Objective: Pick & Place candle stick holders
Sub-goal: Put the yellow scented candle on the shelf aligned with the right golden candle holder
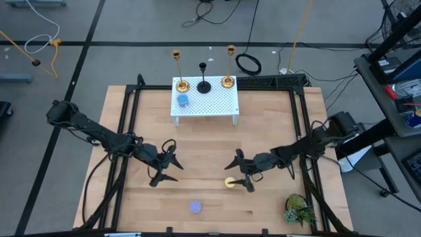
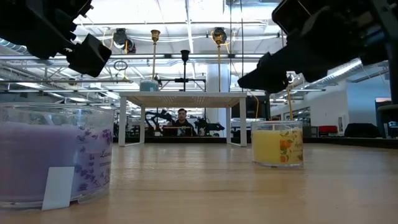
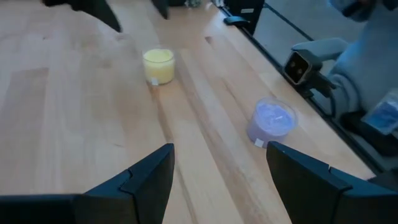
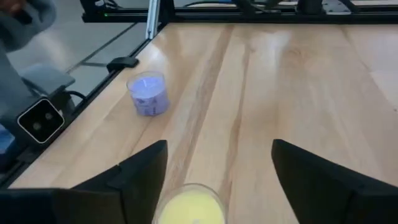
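Two tall gold holders (image 1: 177, 69) (image 1: 229, 66) and a shorter black one (image 1: 203, 78) stand on a white perforated stand (image 1: 205, 100) at the far side, with a blue cup (image 1: 182, 101) beside them. A yellow cup (image 1: 229, 182) stands on the table near my right gripper (image 1: 240, 172), which is open, its fingers well above the table and not around the cup (image 4: 189, 208). A purple cup (image 1: 196, 207) stands near the front edge. My left gripper (image 1: 168, 165) is open and empty above the table's left middle.
A green plant sprig (image 1: 299, 209) lies at the front right corner. Black frame rails (image 1: 128, 131) run along the table's left and right sides. A person (image 2: 181, 118) sits beyond the table in the low view. Bare wood lies between the stand and the grippers.
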